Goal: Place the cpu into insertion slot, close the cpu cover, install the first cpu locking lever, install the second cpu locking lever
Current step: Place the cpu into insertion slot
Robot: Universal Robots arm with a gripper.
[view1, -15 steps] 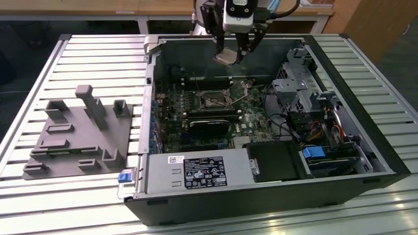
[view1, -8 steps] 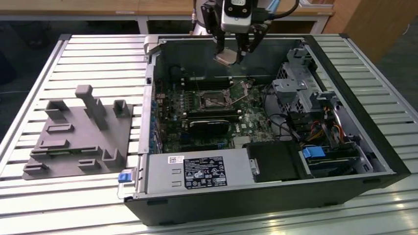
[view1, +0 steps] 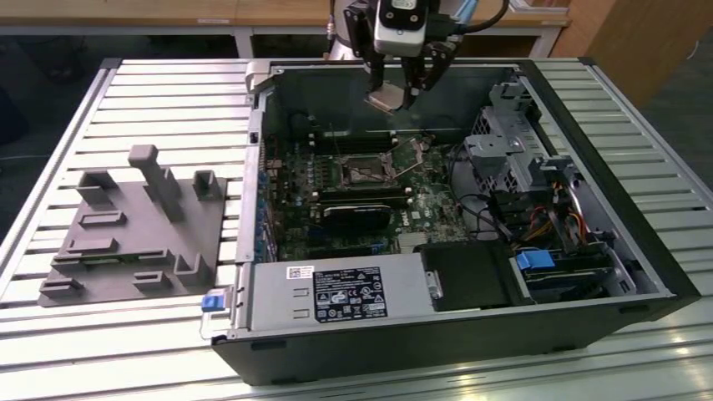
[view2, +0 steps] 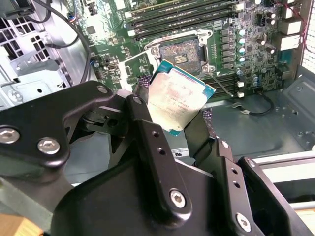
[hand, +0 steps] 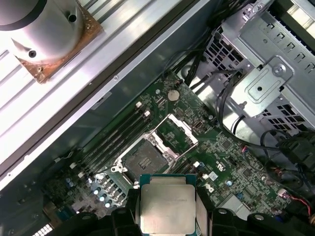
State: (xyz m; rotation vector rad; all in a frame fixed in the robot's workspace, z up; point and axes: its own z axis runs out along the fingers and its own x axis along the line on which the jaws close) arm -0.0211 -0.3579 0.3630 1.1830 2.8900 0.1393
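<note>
My gripper [view1: 399, 93] hangs over the board in the open computer case, shut on the cpu [view1: 386, 99], a flat silvery-beige square. In the second wrist view the cpu [view2: 180, 100] sits tilted between the two black fingers [view2: 141, 84]. The insertion slot [view1: 362, 173] lies bare on the green board, roughly below the gripper in the exterior view, also seen in both wrist views [view2: 179, 51] [hand: 144, 160]. The cpu cover [hand: 180, 132] stands swung open beside the slot. The cpu [hand: 167, 207] is above the board and apart from the slot.
The metal drive cage [view1: 522, 144] and cables fill the case on the exterior view's right. A black block [view1: 356, 214] and the power supply [view1: 334, 294] lie nearer the front. A grey fixture [view1: 134, 225] rests on the slatted table [view1: 167, 92] on the left.
</note>
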